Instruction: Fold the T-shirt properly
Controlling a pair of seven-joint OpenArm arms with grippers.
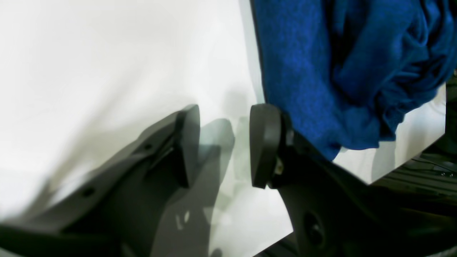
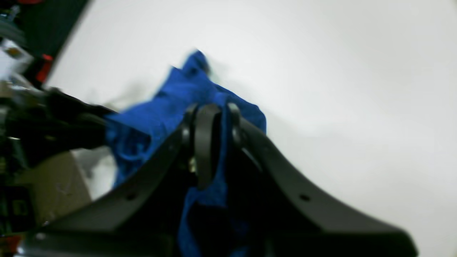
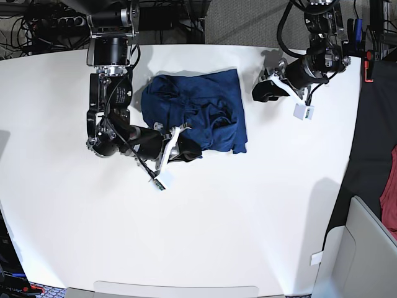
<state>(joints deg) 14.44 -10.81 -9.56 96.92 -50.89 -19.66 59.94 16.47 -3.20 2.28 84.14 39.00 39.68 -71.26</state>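
- Right gripper: jaws clamped on blue fabric at the near edge of the T-shirt.
- T-shirt lies bunched and partly folded on the white table, toward the far side.
- Left gripper: jaws apart, empty, over bare table just beside the shirt's edge.

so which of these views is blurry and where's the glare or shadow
Right wrist view: soft and smeared throughout, the T-shirt and the right gripper clamped on it both fuzzy. Left wrist view: table blown out white, the open left gripper casting grey shadows. Base view: sharp, evenly lit.
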